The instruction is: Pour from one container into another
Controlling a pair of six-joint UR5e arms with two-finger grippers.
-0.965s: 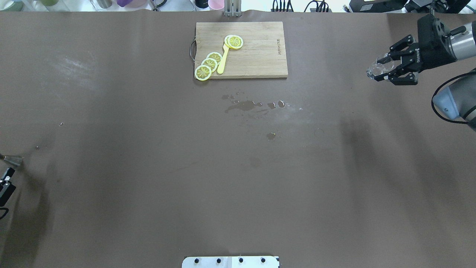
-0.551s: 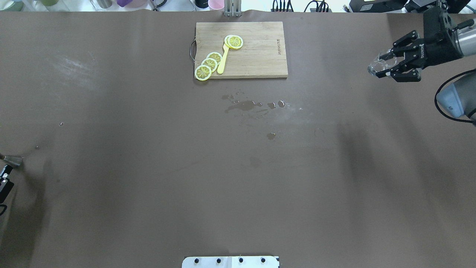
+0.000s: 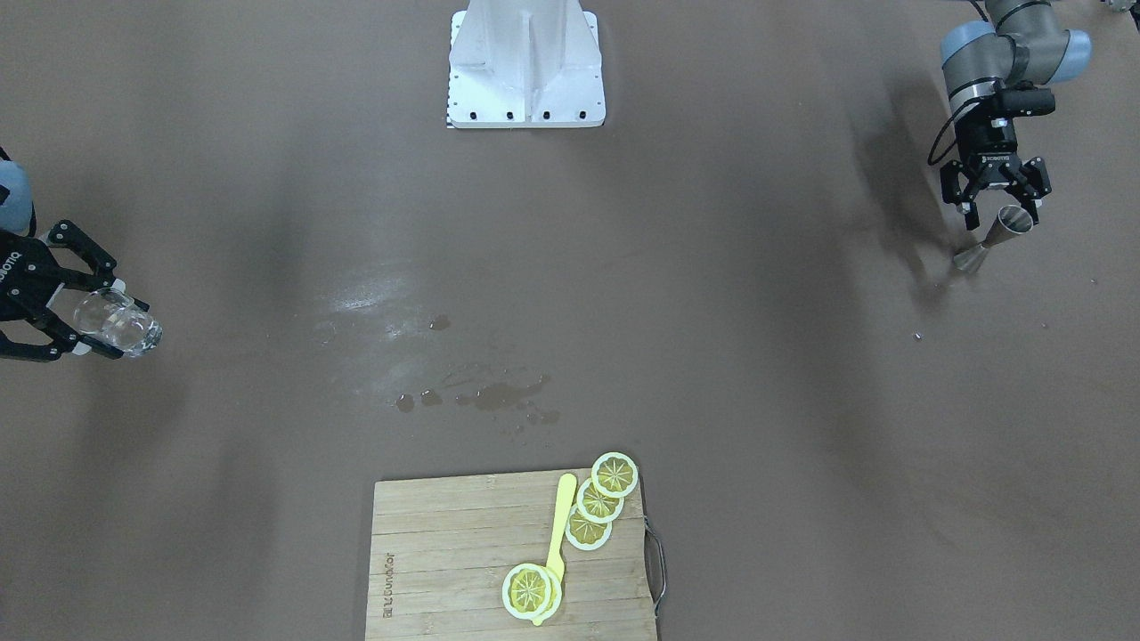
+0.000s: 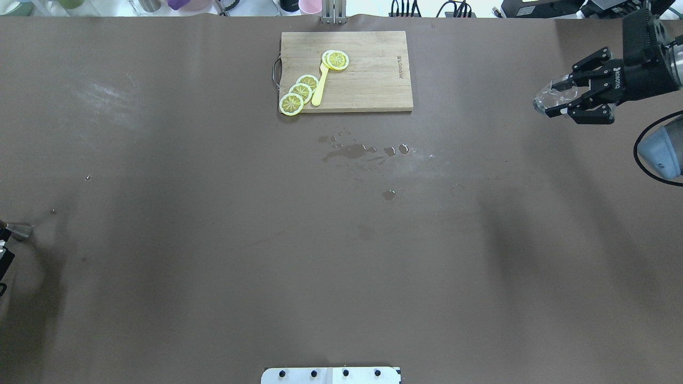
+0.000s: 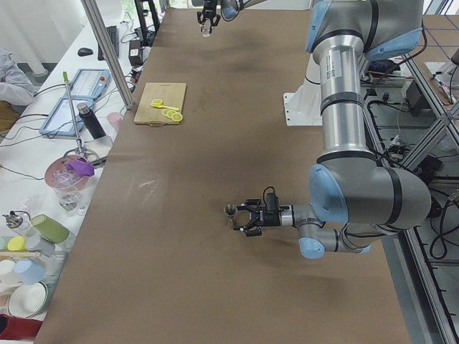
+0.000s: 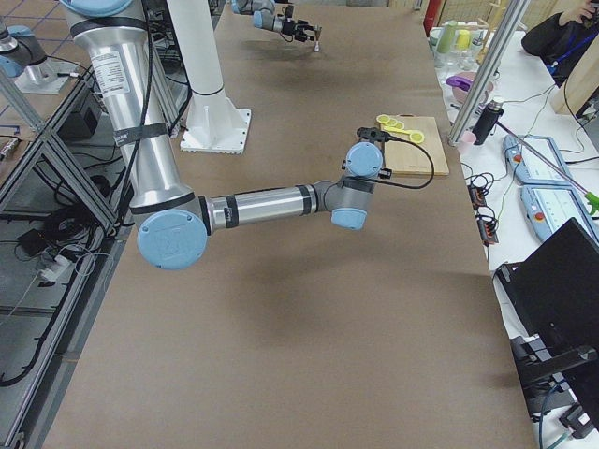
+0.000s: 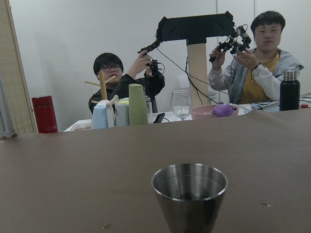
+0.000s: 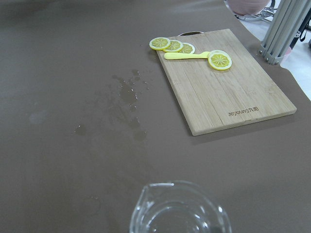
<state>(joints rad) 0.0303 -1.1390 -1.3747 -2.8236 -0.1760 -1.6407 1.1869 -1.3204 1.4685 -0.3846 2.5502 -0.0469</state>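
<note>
Well, I had the right gripper [image 4: 559, 99] clamped on the clear glass pitcher [image 8: 177, 213], holding it in the air over the table's [image 4: 213, 266] right end, well apart from the cutting board [image 4: 368, 80] (lemon slices [image 4: 300, 92] lay on it). The left gripper's [image 3: 1004, 217] fingers stood apart at the left end, with the steel jigger [image 3: 990, 240] upright on the table just at their tips. Wet patches [image 4: 349, 152] lay near the board.
</note>
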